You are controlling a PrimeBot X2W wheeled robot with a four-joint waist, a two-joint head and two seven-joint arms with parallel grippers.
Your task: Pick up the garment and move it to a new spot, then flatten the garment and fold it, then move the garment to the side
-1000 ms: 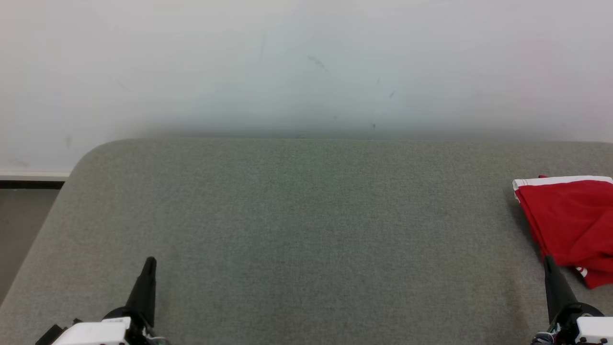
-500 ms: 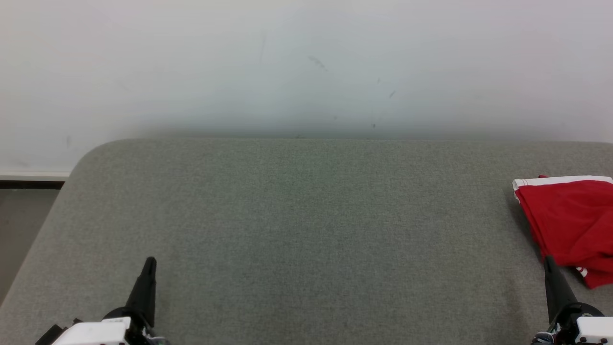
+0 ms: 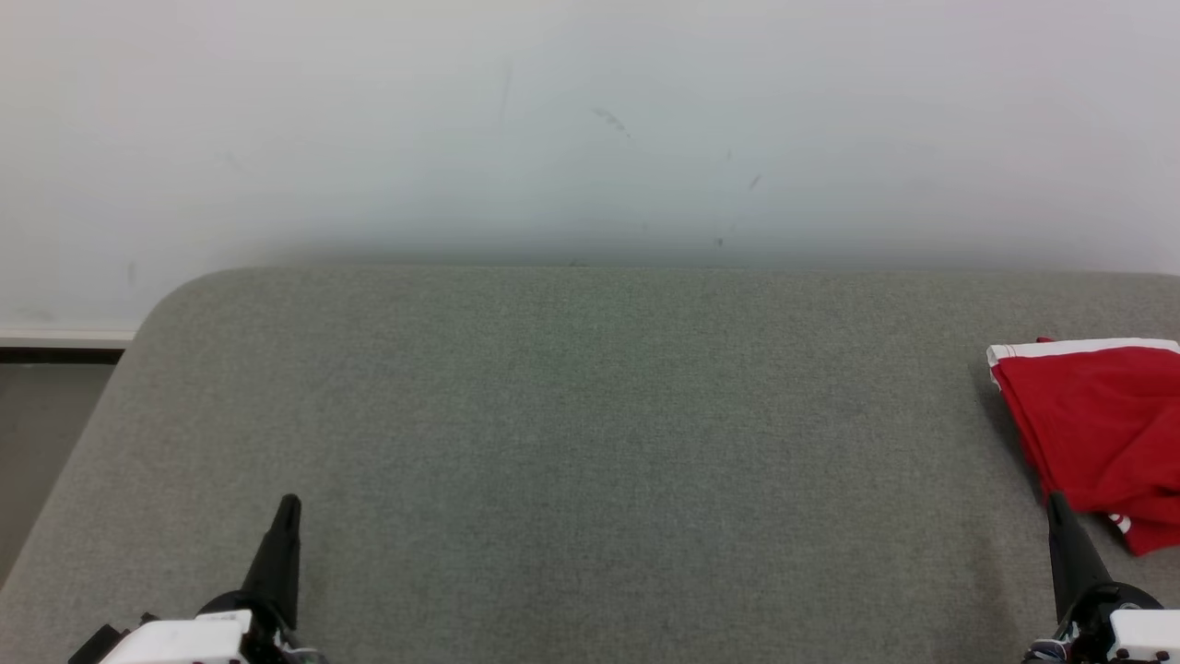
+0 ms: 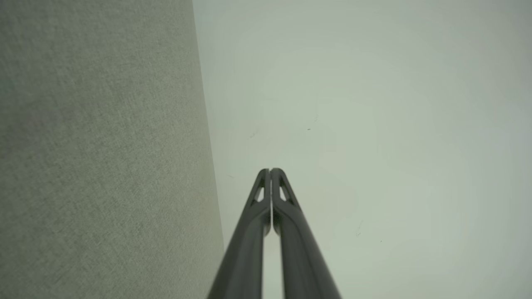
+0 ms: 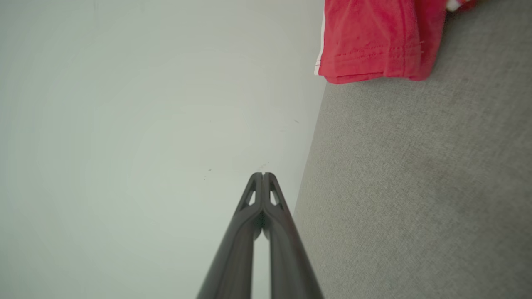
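Head view: the red garment (image 3: 1097, 433) is lying folded at the tabletop's (image 3: 590, 415) right edge, just beside the right fingers (image 3: 1069, 553); the left fingers (image 3: 281, 544) are pointing forward, well apart from it.
Left wrist view: the left fingers (image 4: 251, 228) are pressing together, empty.
Right wrist view: the right fingers (image 5: 243, 232) are likewise pressing together, with the garment (image 5: 374, 37) lying ahead.

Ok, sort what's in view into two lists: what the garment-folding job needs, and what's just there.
For the job:
- red garment, folded, on the robot's right
- left tool and right tool, both shut and empty
- grey padded table, the work surface

Just there:
- white wall
- strip of floor on the left
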